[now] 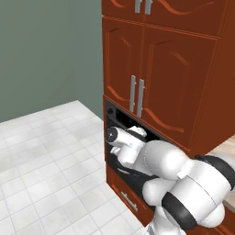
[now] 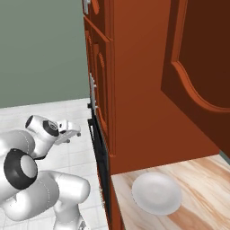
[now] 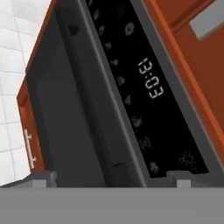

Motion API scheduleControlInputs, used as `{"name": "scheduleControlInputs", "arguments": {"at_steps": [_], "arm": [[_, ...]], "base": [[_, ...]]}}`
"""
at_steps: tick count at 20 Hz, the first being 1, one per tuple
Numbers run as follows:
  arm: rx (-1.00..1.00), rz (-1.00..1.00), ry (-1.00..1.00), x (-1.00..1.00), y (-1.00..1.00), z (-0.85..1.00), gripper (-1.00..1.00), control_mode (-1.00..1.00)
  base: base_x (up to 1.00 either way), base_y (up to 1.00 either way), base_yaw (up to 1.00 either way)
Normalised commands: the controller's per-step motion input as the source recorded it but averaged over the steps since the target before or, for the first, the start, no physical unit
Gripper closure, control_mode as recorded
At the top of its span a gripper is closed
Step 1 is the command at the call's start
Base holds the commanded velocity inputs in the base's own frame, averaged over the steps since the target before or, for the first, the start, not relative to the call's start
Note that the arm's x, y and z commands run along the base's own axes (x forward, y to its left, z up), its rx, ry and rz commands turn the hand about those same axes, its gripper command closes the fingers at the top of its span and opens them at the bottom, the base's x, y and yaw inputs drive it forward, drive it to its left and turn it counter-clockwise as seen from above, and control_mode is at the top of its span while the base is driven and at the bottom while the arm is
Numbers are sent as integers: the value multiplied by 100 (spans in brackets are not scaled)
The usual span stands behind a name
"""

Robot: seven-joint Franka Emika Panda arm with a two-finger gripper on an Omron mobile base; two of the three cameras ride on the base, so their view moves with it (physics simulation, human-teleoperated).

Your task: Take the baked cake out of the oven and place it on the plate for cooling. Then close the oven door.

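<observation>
oven door (image 3: 65, 113) is shut, its bar handle (image 3: 103, 100) running lengthwise just ahead of gripper (image 3: 111, 177). fingers released, holding nothing.

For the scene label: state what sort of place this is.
A home kitchen, rendered: a black built-in oven with a lit clock display, red-brown wood cabinets around it, and a white plate on a wooden counter.

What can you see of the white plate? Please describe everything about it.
The plate is round, shallow and plain white, with a smooth, slightly raised rim, and looks like ceramic. It lies flat and upright on the light wooden counter, close to the counter's left edge, beside the red-brown cabinet side. Nothing lies on it, and nothing but the counter touches it.
</observation>
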Motion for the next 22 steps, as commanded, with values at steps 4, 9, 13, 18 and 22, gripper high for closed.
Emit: {"name": "scheduleControlInputs", "arguments": {"at_steps": [4,9,13,18,22], "arm": [[-1,10,4,27,-11,-37,-100,-100],[0,5,9,34,-9,-23,-100,-100],[-1,1,8,29,-1,-20,-100,-100],[-5,0,4,22,0,-23,-100,-100],[-7,0,1,20,0,-24,-100,-100]], "base": [[0,0,0],[0,0,0],[0,0,0],[0,0,0],[0,0,0]]}}
